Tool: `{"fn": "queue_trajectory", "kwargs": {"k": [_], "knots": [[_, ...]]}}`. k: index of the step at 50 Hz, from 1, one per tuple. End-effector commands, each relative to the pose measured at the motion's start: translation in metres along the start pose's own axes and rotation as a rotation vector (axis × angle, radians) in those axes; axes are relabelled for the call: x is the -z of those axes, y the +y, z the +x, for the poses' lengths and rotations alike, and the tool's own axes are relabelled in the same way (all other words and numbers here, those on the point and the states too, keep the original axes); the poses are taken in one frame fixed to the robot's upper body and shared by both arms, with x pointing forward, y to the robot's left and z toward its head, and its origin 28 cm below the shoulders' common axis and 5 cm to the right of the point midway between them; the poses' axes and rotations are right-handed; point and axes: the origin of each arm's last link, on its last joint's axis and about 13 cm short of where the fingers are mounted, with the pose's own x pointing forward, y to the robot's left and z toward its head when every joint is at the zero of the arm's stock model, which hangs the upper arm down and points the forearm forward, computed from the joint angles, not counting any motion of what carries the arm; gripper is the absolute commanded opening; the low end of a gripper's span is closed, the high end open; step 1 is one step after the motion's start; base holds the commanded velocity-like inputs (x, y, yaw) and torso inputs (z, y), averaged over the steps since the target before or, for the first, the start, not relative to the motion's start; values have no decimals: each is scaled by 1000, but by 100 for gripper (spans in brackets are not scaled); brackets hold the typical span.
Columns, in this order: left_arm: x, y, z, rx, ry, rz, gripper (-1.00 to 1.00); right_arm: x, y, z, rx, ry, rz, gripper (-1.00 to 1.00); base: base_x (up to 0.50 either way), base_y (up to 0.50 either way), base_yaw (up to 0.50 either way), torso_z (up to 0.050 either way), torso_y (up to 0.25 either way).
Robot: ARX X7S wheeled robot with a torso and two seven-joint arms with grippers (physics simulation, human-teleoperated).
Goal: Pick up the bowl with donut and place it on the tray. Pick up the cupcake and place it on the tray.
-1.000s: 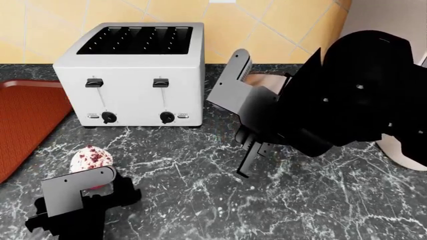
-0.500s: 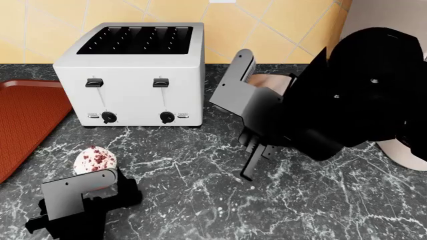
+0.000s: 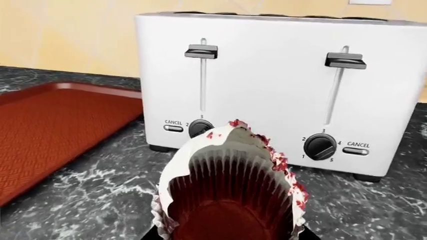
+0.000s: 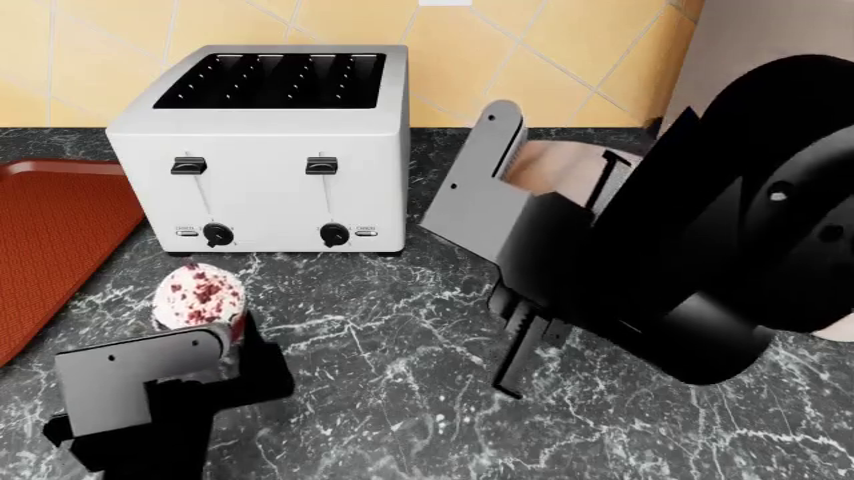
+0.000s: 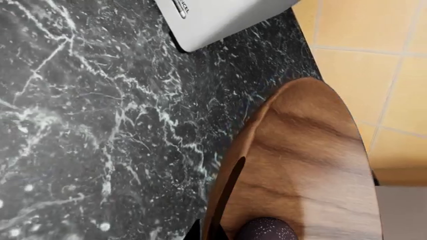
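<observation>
Two arms are in play, and much is hidden. On the head view the right arm's black bulk covers most of the bowl point(image 4: 561, 165); only a pale sliver of its inside shows behind the grey bracket, right of the toaster point(image 4: 267, 150) and close to the tiled wall. The right gripper point(image 4: 527, 345) hangs in front of the arm, but whether it is clenched on the rim or released I cannot tell. Its wrist camera looks across the bowl point(image 5: 300, 170) at a steep slant, grain running along the wood, and the donut point(image 5: 267, 231) is cut off at the picture's edge, just a dark speckled curve. Whether the bowl is off the counter point(image 4: 400, 330) I cannot tell either.

Over on the left, the cupcake point(image 4: 199, 298) sits at the tip of the left gripper point(image 4: 220, 345), frosting up on the head view. The wrist camera sees the cupcake point(image 3: 230, 190) wrapper-first, its base toward the lens and frosting pointing toward the toaster point(image 3: 280, 90). That left claw looks to be grasping it, though the fingers are barely visible.

The tray point(image 4: 54, 240) lies left of the toaster, cut off at the frame edge, with open marble between it and the cupcake.
</observation>
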Motion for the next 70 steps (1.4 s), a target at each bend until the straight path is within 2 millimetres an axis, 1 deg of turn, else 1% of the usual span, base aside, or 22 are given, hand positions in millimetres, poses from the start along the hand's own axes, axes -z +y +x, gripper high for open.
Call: {"fn": "queue_trajectory", "kwargs": {"k": [1,15,24,30,36,48,53,60,70], "knots": [[-20,2,-7,41,-45,-31,-100,6,8,-25,69,-11,-15,-100,0,0,0,0,0],[-38,7,-25,107,-103,-23,-100,9,27,-55,68,-48,-15,-100,0,0,0,1,1],[-47,11,-34,167,-129,0,-100,10,41,-69,59,-63,-18,-100,0,0,0,0,1],[-51,16,-39,193,-136,14,-100,12,47,-79,69,-66,-6,-100,0,0,0,0,2],[-56,20,-47,226,-149,25,-100,15,53,-85,67,-67,3,-100,0,0,0,0,0],[-63,35,-58,261,-182,43,-100,15,61,-95,68,-65,17,-100,0,0,0,1,1],[-65,36,-60,285,-194,46,-100,16,63,-101,73,-68,21,-100,0,0,0,0,0],[-64,37,-63,297,-200,36,-100,17,66,-105,73,-71,27,-100,0,0,0,0,0],[-68,34,-63,299,-215,33,-100,22,71,-113,72,-59,39,-100,0,0,0,0,1]]}}
